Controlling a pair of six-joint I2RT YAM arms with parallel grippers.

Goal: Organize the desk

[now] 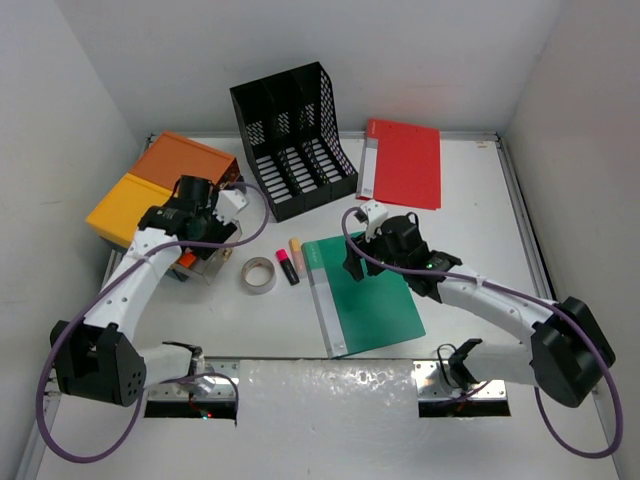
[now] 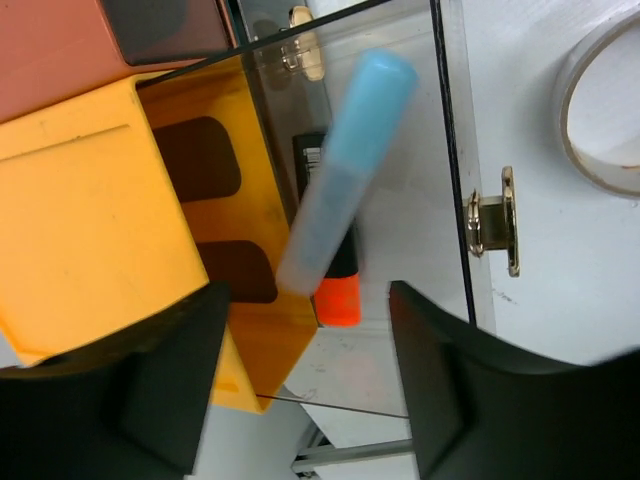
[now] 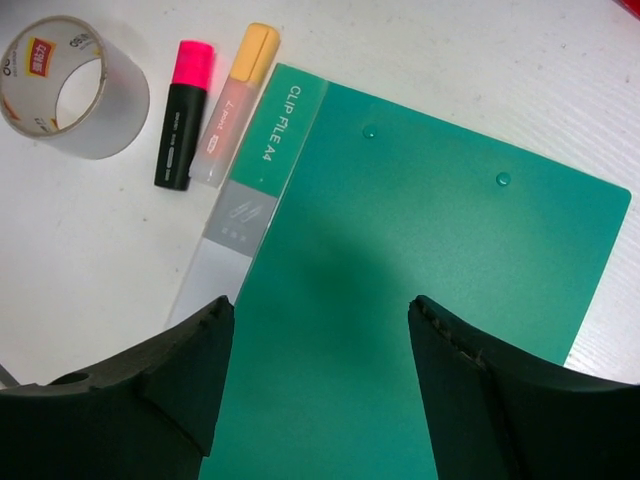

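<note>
The white desk [image 1: 480,220] spans our view beneath both arms. At nine o'clock our left gripper [image 2: 307,310] gapes, clear of a blue-capped marker [image 2: 340,170]; centrally our right gripper [image 3: 320,310] hangs wide, empty, over the green file [image 3: 420,250].

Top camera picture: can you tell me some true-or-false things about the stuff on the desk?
1. The green file lies flat on the desk. True.
2. The tape roll sits inside the black rack. False: it lies on the desk, in front of the rack.
3. The right gripper is open above the green file. True.
4. The pink highlighter stands upright. False: it lies flat beside the yellow highlighter.
</note>
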